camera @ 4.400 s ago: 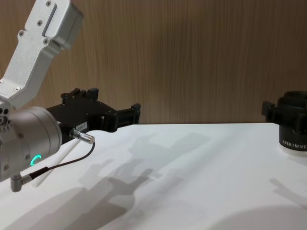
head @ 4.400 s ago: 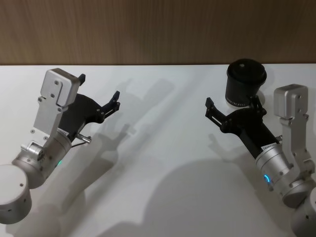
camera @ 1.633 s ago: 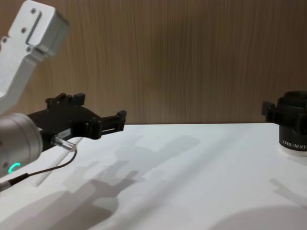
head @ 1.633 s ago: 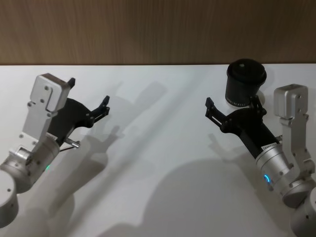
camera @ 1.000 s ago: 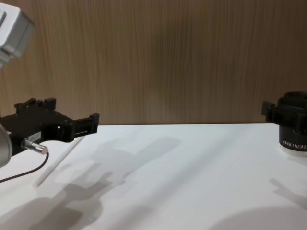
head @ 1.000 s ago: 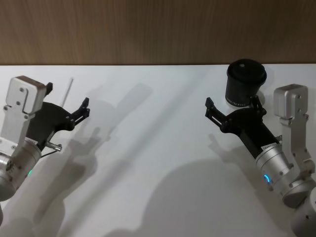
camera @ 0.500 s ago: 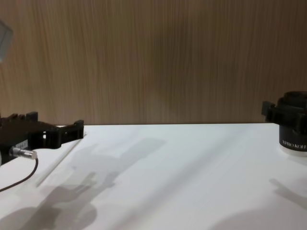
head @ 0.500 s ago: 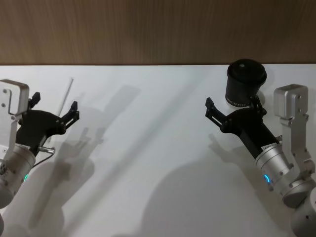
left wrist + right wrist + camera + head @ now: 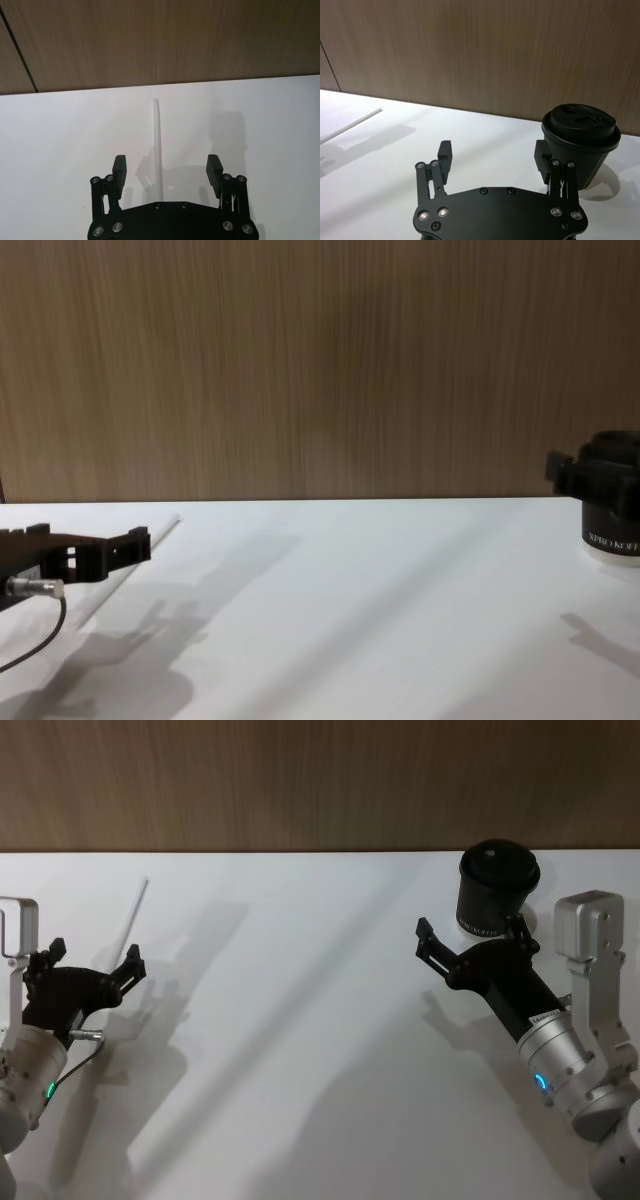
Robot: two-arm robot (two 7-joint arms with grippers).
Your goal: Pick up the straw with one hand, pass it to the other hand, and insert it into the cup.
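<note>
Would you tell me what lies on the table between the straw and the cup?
Nothing: in the head view the white table between the straw and the cup is bare, crossed only by shadows. The right gripper hangs open by the cup.

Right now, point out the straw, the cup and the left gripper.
straw [image 9: 158,145], left wrist view, middle of its white shaft.
cup [image 9: 487,906], head view, black side wall below the lid.
left gripper [image 9: 94,954], head view, midway between its open fingertips.
</note>
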